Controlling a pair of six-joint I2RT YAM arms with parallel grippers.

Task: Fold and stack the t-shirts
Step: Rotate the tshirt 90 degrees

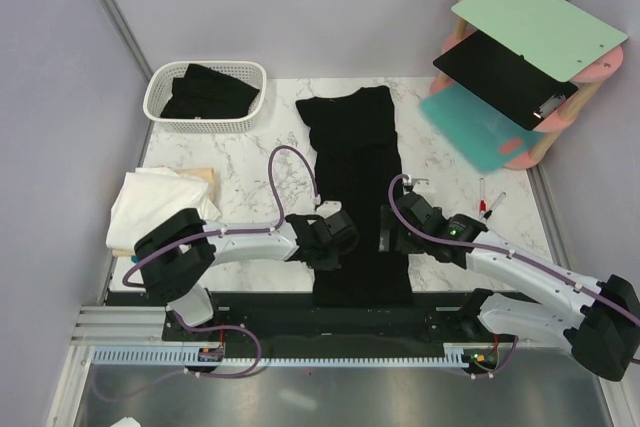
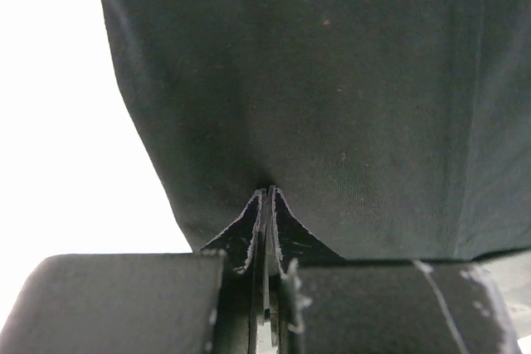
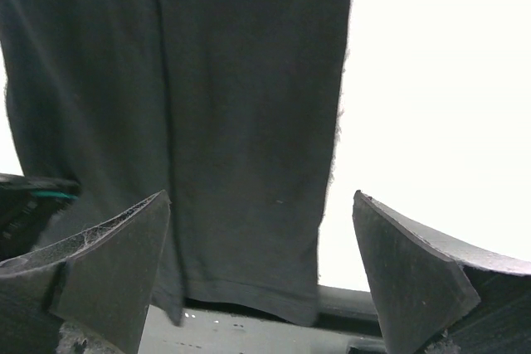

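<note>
The task was partway along. One black shirt (image 1: 355,177) lay flat on the table (image 1: 280,117) as a long narrow strip. Its sleeves seemed to be turned in, so the lengthwise folds looked done and the cross folds were not yet made. Well out to the left of the left gripper (image 1: 330,239) sat white shirts (image 1: 155,202) on a cream shirt (image 1: 205,175), loosely folded as far as could be told. Far ahead of that gripper a basket (image 1: 160,87) held spare black shirts (image 1: 210,92) in a rumpled heap, which I judged to be work left to do.

The left gripper was fully closed at the strip's left edge, near the hem. In the left wrist view its fingertips (image 2: 249,234) met with no gap, and the cloth (image 2: 332,105) spread away ahead of them and puckered where they met. I judged that it had the shirt's edge pinched.

The right gripper (image 1: 392,230) stood at the strip's right edge, level with the left one. Its fingers (image 3: 108,254) were spread as wide as they went and held nothing. The shirt's right edge (image 3: 249,105) ran between and beyond them, with bare table ahead of the outer finger. Whether either finger touched the cloth could not be told.
</note>
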